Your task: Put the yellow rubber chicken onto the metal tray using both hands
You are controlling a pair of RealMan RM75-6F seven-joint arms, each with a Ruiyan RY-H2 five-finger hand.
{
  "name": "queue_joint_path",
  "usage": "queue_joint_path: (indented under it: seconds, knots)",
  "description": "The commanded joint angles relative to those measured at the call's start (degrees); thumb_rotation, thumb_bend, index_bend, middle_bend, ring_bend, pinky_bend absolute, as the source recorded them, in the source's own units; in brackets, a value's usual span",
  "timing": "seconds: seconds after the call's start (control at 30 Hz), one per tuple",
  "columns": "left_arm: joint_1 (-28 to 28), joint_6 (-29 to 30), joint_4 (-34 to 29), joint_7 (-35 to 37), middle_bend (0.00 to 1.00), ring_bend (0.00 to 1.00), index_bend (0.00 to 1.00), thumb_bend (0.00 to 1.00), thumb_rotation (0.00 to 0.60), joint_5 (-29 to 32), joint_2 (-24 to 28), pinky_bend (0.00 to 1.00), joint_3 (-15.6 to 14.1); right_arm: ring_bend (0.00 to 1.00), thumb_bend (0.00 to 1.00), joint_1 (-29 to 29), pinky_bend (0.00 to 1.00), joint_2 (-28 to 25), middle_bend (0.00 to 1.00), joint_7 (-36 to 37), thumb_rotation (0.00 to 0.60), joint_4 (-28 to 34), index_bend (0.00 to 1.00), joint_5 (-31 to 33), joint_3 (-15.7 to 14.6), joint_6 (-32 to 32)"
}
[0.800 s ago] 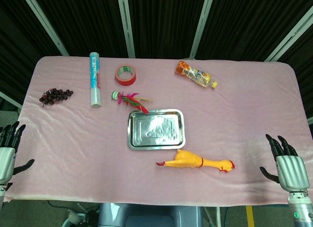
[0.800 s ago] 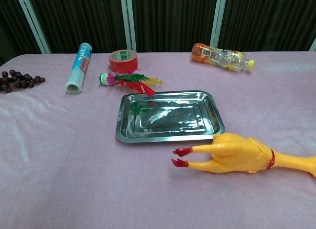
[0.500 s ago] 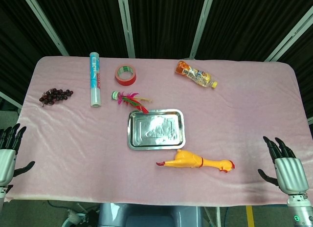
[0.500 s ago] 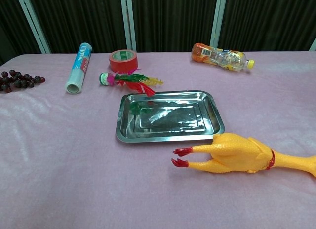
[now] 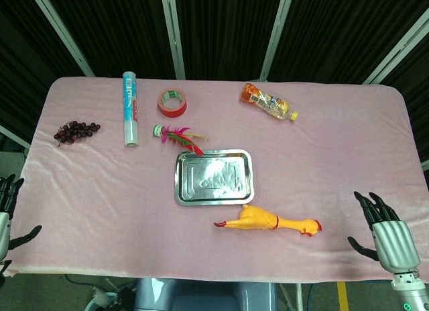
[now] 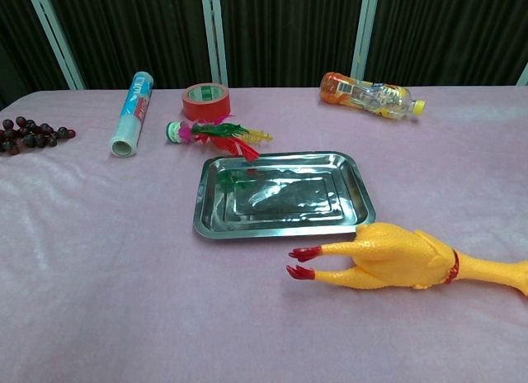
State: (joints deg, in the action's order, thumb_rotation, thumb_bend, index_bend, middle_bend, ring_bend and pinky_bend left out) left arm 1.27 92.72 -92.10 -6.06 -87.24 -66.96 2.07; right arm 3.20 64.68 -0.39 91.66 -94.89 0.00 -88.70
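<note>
At the bottom left corner of the head view, the left hand (image 5: 5,220) is mostly cut off by the edge, so only a few dark fingers (image 5: 9,189) and a thumb show; they look spread apart and hold nothing. At the bottom right, the right hand (image 5: 387,234) is easier to see. It has a grey palm and black fingers (image 5: 367,205) that point up and stand apart, and it holds nothing too. Neither hand shows in the chest view.

On the counter (image 5: 335,163), which has a soft pink cloth with little wrinkles, the yellow rubber chicken (image 5: 271,222) lies flat on its side. It is smooth and shiny, with red feet and a red comb. It lies just beside the near edge of the metal tray (image 5: 181,190), not on it. In the chest view the chicken's head is cut off at the right. The tray is a shiny rectangle with round corners and a raised rim.
</note>
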Motion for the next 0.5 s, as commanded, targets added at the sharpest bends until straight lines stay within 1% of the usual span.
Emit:
queue_joint_path:
  seconds: [0.03, 0.17, 0.3, 0.4, 0.5]
  knots:
    - [-0.07, 0.02, -0.12, 1.44, 0.00, 0.00, 0.00, 0.00, 0.600, -0.39, -0.17, 0.00, -0.13, 0.11, 0.21, 0.43, 0.25, 0.03, 0.19, -0.05, 0.600, 0.21, 0.03, -0.44, -0.11, 0.55]
    - [0.11, -0.27, -0.94, 4.06, 0.00, 0.00, 0.00, 0.00, 0.600, -1.32, -0.06, 0.00, -0.44, 0.12, 0.21, 1.23, 0.27, 0.05, 0.19, 0.22, 0.600, 1.05, 0.03, -1.59, -0.53, 1.57]
    - [0.28, -0.68, -1.25, 4.79, 0.00, 0.00, 0.00, 0.00, 0.600, -1.62, 0.14, 0.00, -0.57, 0.15, 0.21, 2.57, 0.29, -0.20, 0.19, 0.38, 0.600, 2.58, 0.03, -3.71, -0.95, 2.80]
    - [0.37, -1.13, -1.50, 4.55, 0.00, 0.00, 0.00, 0.00, 0.600, -1.51, 0.48, 0.00, -0.63, 0.18, 0.21, 4.36, 0.32, -0.54, 0.19, -0.59, 0.600, 4.13, 0.07, -5.54, -1.17, 4.92]
    - [0.55, -1.74, -2.05, 4.00, 0.00, 0.00, 0.00, 0.00, 0.600, -1.39, 1.02, 0.00, -0.70, 0.18, 0.21, 6.91, 0.32, -0.71, 0.19, -1.02, 0.600, 5.78, 0.10, -6.53, -1.40, 8.94]
